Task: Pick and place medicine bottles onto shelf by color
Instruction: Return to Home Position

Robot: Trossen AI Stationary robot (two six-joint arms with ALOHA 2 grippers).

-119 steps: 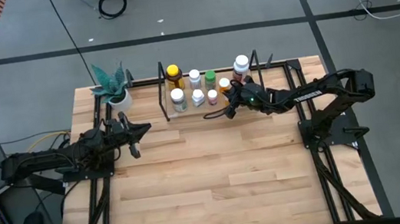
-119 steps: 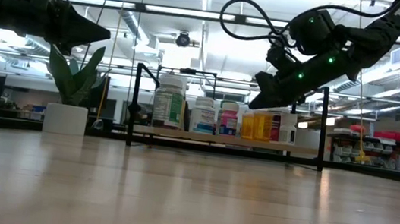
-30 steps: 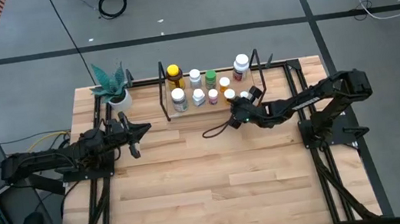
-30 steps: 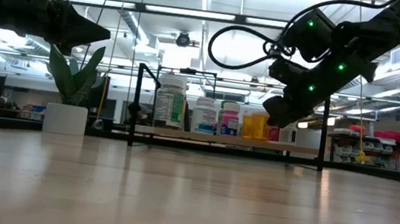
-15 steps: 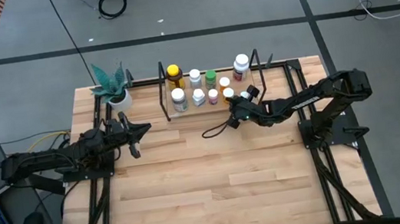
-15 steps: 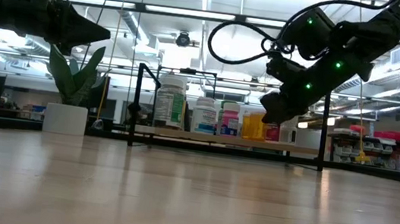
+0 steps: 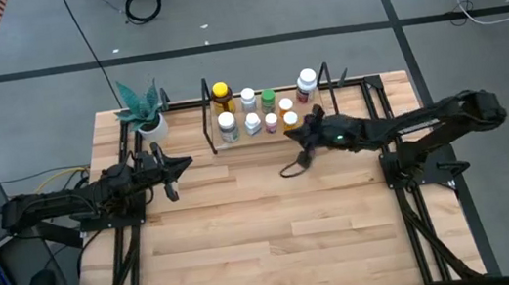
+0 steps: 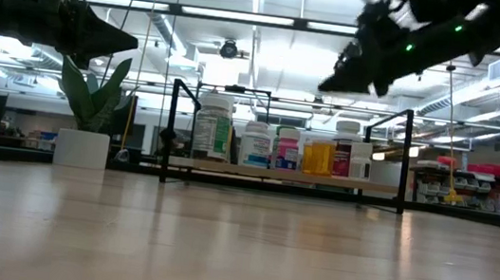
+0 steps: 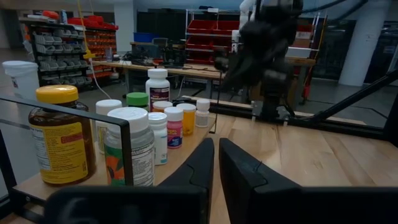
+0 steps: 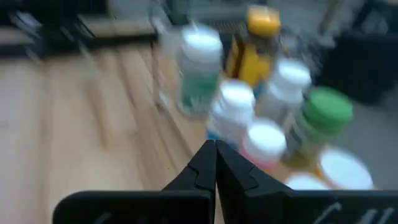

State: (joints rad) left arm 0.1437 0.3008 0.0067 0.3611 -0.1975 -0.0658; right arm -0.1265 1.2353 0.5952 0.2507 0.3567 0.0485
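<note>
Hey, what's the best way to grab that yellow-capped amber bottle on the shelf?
Take the amber bottle by its yellow cap, coming straight down. It stands upright at the end of the shelf, with white-capped bottles close in front and beside, so the sides look crowded.

Even light covers the tabletop [image 7: 266, 230], ceiling lights [image 8: 278, 67] glare in the low view, and the right wrist view is blurred.
</note>
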